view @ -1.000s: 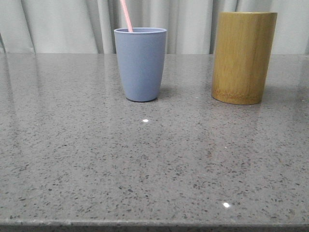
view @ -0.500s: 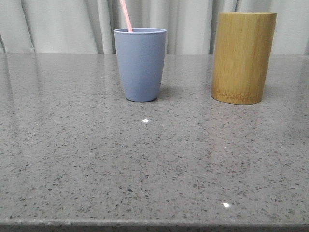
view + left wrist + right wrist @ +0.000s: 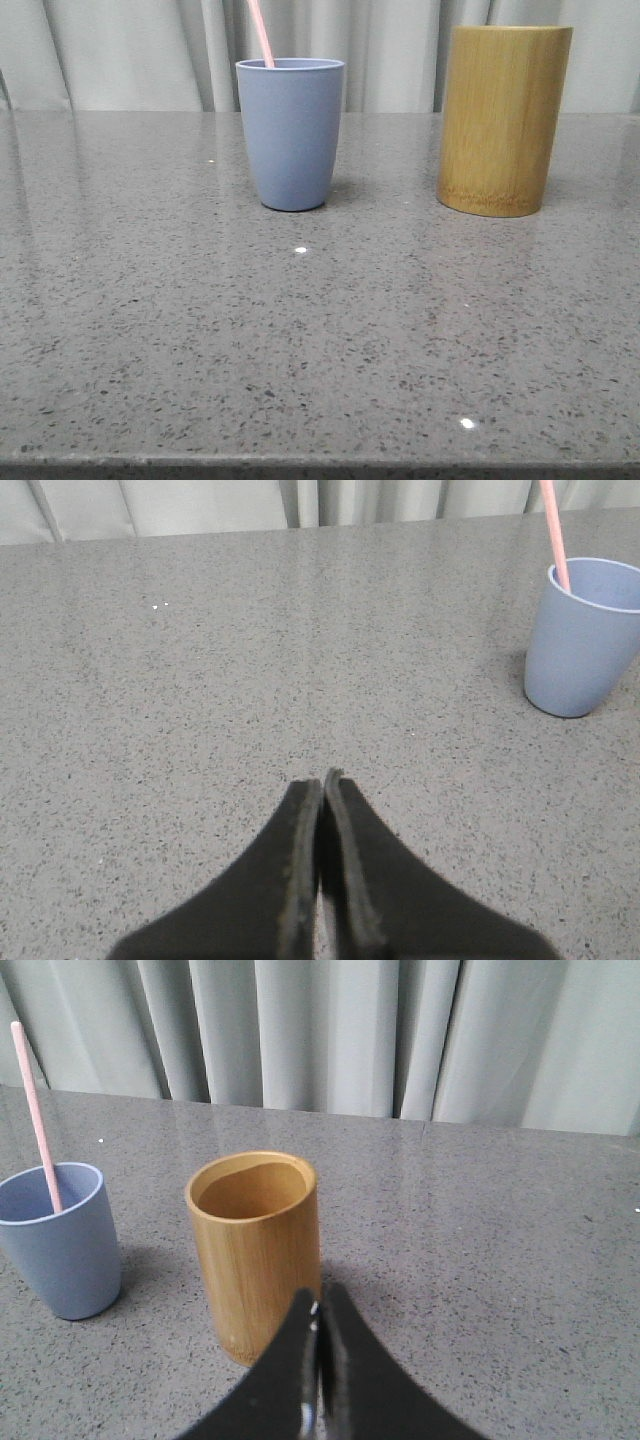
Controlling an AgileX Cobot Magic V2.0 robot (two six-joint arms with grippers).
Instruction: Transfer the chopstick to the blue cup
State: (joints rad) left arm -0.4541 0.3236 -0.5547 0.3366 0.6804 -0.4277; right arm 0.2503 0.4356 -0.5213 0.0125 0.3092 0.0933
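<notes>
The blue cup (image 3: 291, 133) stands upright on the grey stone table, left of centre at the back. A pale pink chopstick (image 3: 261, 32) stands in it, leaning left, its top out of the front view. Cup (image 3: 584, 637) and chopstick (image 3: 553, 533) also show in the left wrist view, and cup (image 3: 61, 1238) and chopstick (image 3: 34, 1114) in the right wrist view. My left gripper (image 3: 322, 780) is shut and empty, over bare table away from the cup. My right gripper (image 3: 319, 1298) is shut and empty, close in front of the bamboo cylinder (image 3: 256, 1250). Neither gripper shows in the front view.
The yellow-brown bamboo cylinder (image 3: 503, 118) stands upright to the right of the blue cup; its inside looks empty in the right wrist view. Pale curtains (image 3: 130, 50) hang behind the table. The table's front edge (image 3: 320, 466) runs along the bottom of the front view.
</notes>
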